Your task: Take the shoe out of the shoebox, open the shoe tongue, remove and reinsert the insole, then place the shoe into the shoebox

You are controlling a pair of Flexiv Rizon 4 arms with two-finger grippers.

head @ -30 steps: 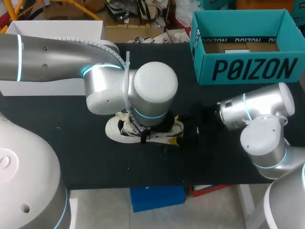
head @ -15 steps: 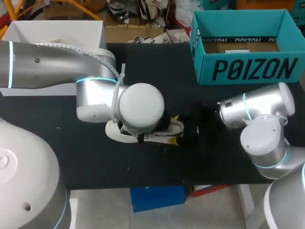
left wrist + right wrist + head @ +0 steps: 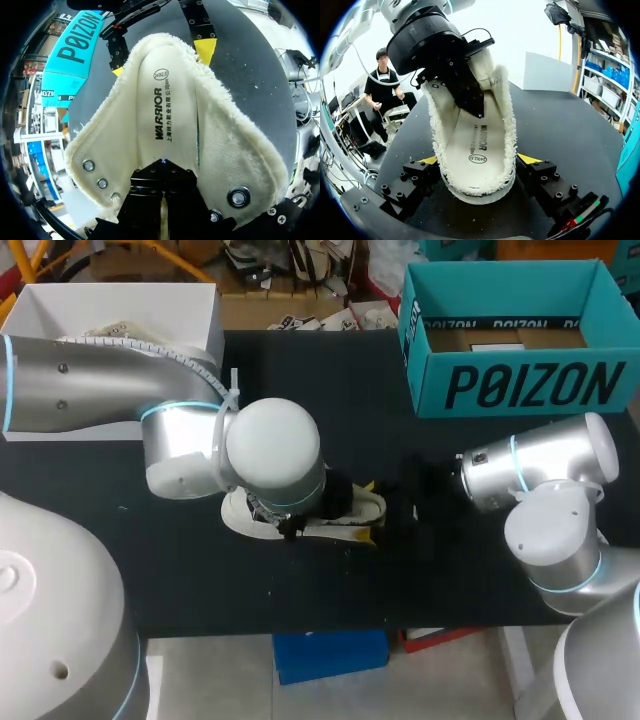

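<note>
The black tabletop (image 3: 200, 580) lies bare from its near edge, along the bottom of the head view, up to the shoe, with open room at the lower left and lower right. The cream-white canvas shoe with fleecy lining (image 3: 238, 515) rests on its sole at the centre of that frame, toe left and heel right, outside the box. The right gripper (image 3: 477, 160) has the heel clamped between its yellow-tipped fingers, one on each side. The left gripper (image 3: 162, 167) stands over the shoe's mouth. Its black fingers are drawn together, their ends down on the cream insole (image 3: 170, 90); whether they pinch it cannot be told. The shoe's sides splay wide, metal eyelets showing, and the insole lies flat inside. Beyond the shoe, more bare black surface reaches to the teal cardboard shoebox (image 3: 520, 385). It stands open-topped at the upper right by the table's far edge, well apart from the shoe.
</note>
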